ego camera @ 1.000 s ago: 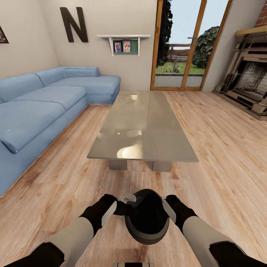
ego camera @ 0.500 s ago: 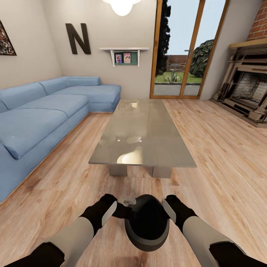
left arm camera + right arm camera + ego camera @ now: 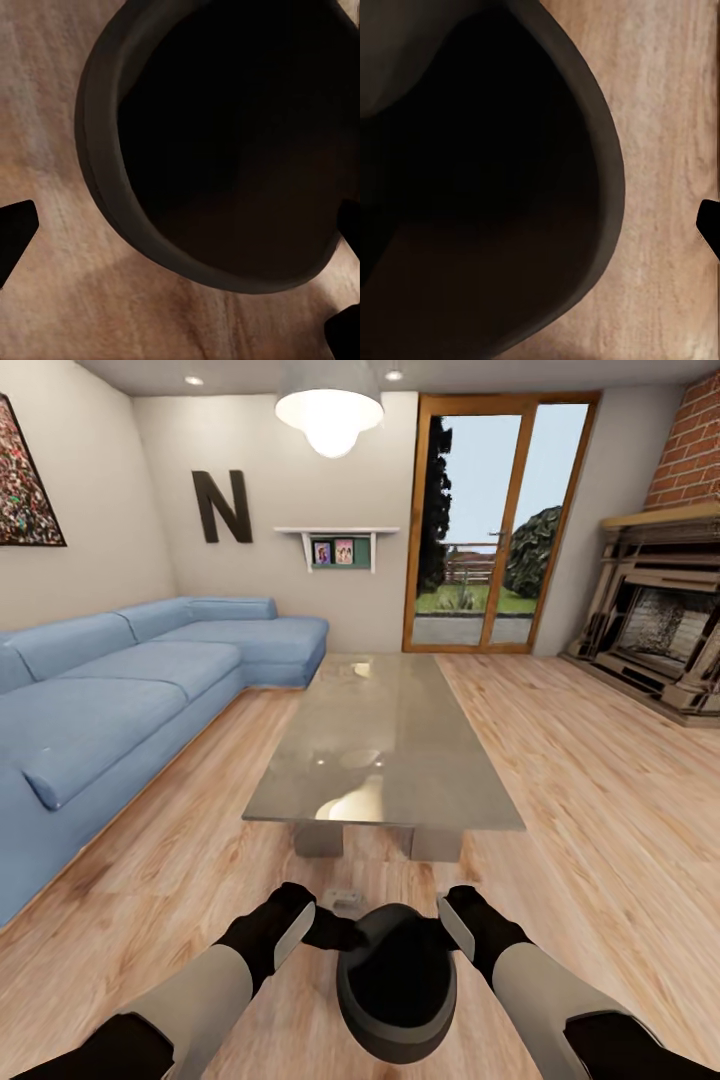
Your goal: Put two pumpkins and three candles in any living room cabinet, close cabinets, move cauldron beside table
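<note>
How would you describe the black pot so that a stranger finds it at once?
Start at the long glass-topped table in the middle of the wood floor. In the head view, the cauldron is nearer than the table's near end, between the left gripper and right gripper. It is round, black and wide-mouthed.

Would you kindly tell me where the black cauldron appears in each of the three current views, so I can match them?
Head view: cauldron at bottom centre, between the two hands, before the table.
Left wrist view: cauldron takes up the upper right, its mouth facing the camera.
Right wrist view: cauldron covers the left side.
Shared landmark: the light wood-plank floor beneath it.
</note>
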You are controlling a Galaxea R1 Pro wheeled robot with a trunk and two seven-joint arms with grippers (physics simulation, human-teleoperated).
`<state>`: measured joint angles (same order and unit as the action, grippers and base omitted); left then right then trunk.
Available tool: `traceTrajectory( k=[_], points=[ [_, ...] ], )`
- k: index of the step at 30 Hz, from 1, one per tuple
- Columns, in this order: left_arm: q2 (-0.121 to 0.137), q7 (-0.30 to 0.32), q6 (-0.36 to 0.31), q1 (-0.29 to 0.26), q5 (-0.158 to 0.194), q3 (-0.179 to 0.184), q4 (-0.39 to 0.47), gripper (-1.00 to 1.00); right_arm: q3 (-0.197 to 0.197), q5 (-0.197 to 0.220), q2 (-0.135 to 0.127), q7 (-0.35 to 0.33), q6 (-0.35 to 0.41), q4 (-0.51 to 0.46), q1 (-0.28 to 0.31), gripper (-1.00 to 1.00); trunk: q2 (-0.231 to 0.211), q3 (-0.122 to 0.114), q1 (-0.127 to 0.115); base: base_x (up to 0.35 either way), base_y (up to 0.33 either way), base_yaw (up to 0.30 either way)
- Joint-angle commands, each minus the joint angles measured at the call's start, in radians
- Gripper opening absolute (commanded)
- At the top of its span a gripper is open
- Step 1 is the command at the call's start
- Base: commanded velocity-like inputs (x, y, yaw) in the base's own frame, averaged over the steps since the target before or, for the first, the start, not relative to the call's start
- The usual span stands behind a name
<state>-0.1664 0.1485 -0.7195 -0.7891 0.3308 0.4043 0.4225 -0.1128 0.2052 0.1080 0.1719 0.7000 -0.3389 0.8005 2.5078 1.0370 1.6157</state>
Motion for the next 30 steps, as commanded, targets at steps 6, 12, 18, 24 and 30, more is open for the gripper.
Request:
traceTrajectory(
  k=[6, 12, 18, 24, 30],
  points=[
    [0.001, 0.002, -0.003, -0.001, 0.001, 0.005, 0.001, 1.0, -0.008, 0.01, -0.001, 0.007, 0.004, -0.001, 0.001, 1.0, -0.001, -0.023, -0.003, 0.0, 0.0, 0.0],
    [0.002, 0.003, -0.003, -0.001, 0.001, 0.004, 0.0, 1.0, -0.007, 0.011, -0.002, 0.006, 0.004, -0.002, 0.0, 1.0, -0.003, -0.046, -0.006, 0.0, 0.0, 0.0],
    [0.002, 0.004, -0.003, 0.0, 0.001, 0.004, -0.001, 1.0, -0.007, 0.011, -0.002, 0.006, 0.02, -0.002, 0.001, 1.0, -0.004, -0.07, -0.008, 0.0, 0.0, 0.0],
    [0.003, 0.005, -0.001, 0.001, 0.003, 0.002, -0.001, 1.0, -0.007, 0.01, -0.002, 0.006, 0.028, -0.002, 0.002, 1.0, -0.005, -0.081, -0.01, 0.0, 0.0, 0.0],
    [0.004, 0.005, -0.001, 0.001, 0.002, 0.003, -0.004, 1.0, -0.007, 0.011, -0.002, 0.006, 0.029, -0.002, 0.002, 1.0, -0.005, -0.081, -0.01, -0.023, 0.0, 0.0]
  ],
)
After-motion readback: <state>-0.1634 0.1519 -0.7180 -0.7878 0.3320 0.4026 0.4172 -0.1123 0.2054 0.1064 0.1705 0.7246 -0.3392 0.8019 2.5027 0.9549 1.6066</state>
